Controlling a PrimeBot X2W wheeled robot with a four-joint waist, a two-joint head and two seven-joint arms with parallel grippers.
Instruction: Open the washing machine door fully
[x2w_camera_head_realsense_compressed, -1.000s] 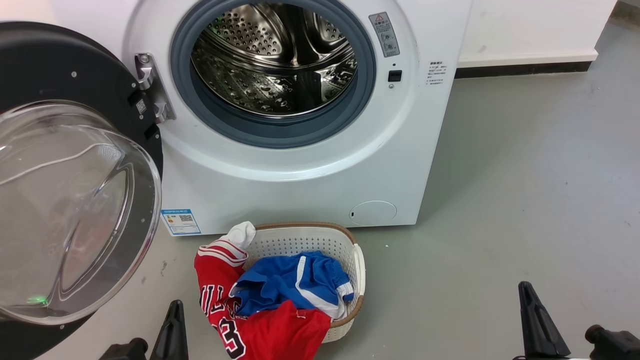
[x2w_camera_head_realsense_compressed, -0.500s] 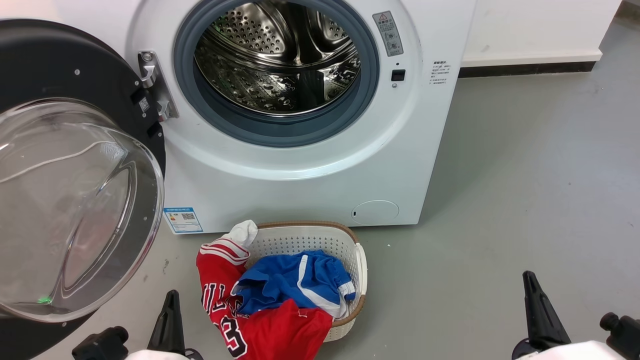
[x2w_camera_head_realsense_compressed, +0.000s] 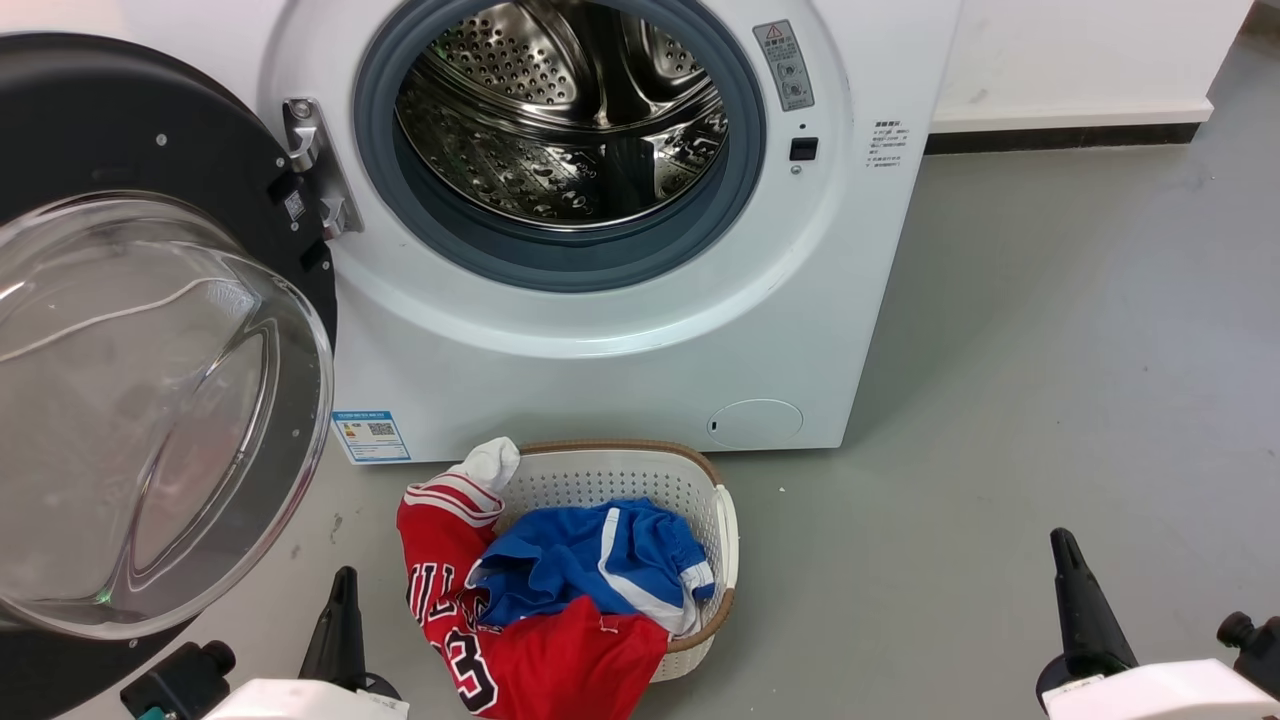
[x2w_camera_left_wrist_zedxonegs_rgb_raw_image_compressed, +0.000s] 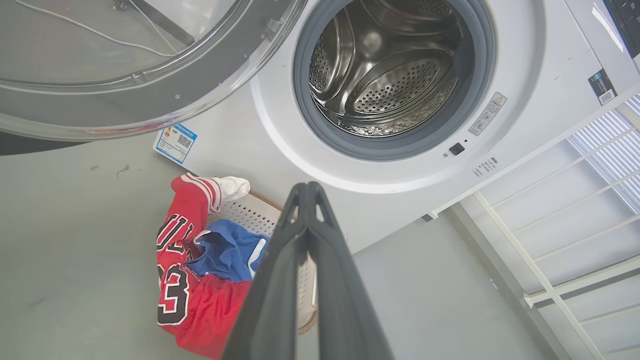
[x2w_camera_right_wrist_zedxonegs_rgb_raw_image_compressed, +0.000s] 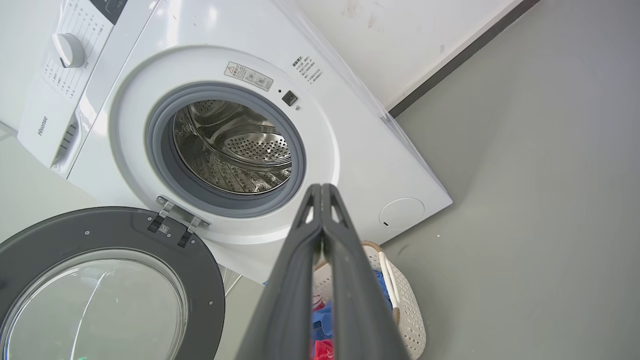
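The white washing machine (x2w_camera_head_realsense_compressed: 600, 360) stands ahead with its steel drum (x2w_camera_head_realsense_compressed: 570, 120) exposed. The washing machine door (x2w_camera_head_realsense_compressed: 150, 130), a black disc with a bulging glass bowl (x2w_camera_head_realsense_compressed: 140, 400), is swung wide out on its metal hinge (x2w_camera_head_realsense_compressed: 320, 170) at the left; it also appears in the right wrist view (x2w_camera_right_wrist_zedxonegs_rgb_raw_image_compressed: 100, 235) and the left wrist view (x2w_camera_left_wrist_zedxonegs_rgb_raw_image_compressed: 210, 75). My left gripper (x2w_camera_head_realsense_compressed: 346, 575) is shut and empty low by the door's edge, touching nothing (x2w_camera_left_wrist_zedxonegs_rgb_raw_image_compressed: 307, 186). My right gripper (x2w_camera_head_realsense_compressed: 1060, 537) is shut and empty over bare floor at the lower right (x2w_camera_right_wrist_zedxonegs_rgb_raw_image_compressed: 320, 186).
A white laundry basket (x2w_camera_head_realsense_compressed: 620, 452) sits on the grey floor just before the machine, holding a red jersey (x2w_camera_head_realsense_compressed: 540, 660) and blue shorts (x2w_camera_head_realsense_compressed: 590, 560). A wall with a dark baseboard (x2w_camera_head_realsense_compressed: 1060, 137) runs behind on the right. White railing (x2w_camera_left_wrist_zedxonegs_rgb_raw_image_compressed: 550, 210) is beside the machine.
The whole head picture has shifted slightly right and up, so the camera moved. Both grippers sit a little higher in view and pale forearms now show at the bottom edge. The door looks unchanged.
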